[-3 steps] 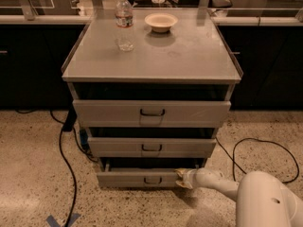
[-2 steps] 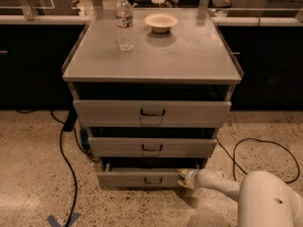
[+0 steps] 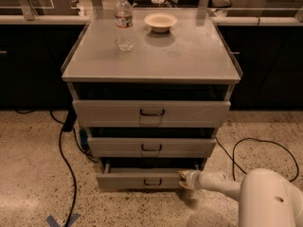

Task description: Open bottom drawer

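Observation:
The bottom drawer (image 3: 137,179) is the slimmest grey front at the foot of the cabinet, with a small dark handle (image 3: 152,181) at its centre. It stands pulled out a little, with a dark gap above its front. My gripper (image 3: 182,179) is at the right end of that drawer front, touching or just off it, to the right of the handle. My white arm (image 3: 222,184) reaches in from the lower right.
The middle drawer (image 3: 151,147) and the tall top drawer (image 3: 151,112) sit above. A water bottle (image 3: 124,18) and a bowl (image 3: 160,21) stand on the cabinet top. Black cables lie on the floor left (image 3: 66,164) and right (image 3: 255,145). Blue tape (image 3: 60,220) marks the floor.
My gripper and arm have shifted slightly right along the bottom drawer's front. The drawer itself has come out slightly further.

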`<state>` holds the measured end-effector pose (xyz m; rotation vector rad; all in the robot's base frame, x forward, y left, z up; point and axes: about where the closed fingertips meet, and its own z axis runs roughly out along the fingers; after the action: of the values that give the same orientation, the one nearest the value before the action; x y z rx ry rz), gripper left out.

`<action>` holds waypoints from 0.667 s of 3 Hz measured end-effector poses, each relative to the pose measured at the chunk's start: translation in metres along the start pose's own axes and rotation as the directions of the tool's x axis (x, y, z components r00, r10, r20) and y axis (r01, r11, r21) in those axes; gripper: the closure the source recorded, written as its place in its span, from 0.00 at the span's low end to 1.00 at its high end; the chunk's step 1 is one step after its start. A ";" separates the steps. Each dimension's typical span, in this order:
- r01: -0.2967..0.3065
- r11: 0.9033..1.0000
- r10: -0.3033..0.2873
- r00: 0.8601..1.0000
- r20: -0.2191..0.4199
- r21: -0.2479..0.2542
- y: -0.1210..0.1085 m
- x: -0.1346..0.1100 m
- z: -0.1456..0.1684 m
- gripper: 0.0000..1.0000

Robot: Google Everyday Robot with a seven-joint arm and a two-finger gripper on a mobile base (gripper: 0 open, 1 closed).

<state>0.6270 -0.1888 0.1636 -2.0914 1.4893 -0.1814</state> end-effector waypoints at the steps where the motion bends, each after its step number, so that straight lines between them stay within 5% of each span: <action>1: 0.001 1.000 -0.001 1.000 0.000 -0.007 0.001 0.000 0.000 1.00; 2: 0.001 1.000 -0.001 1.000 -0.006 -0.011 0.004 0.000 -0.004 1.00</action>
<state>0.6223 -0.1907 0.1647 -2.1026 1.4957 -0.1802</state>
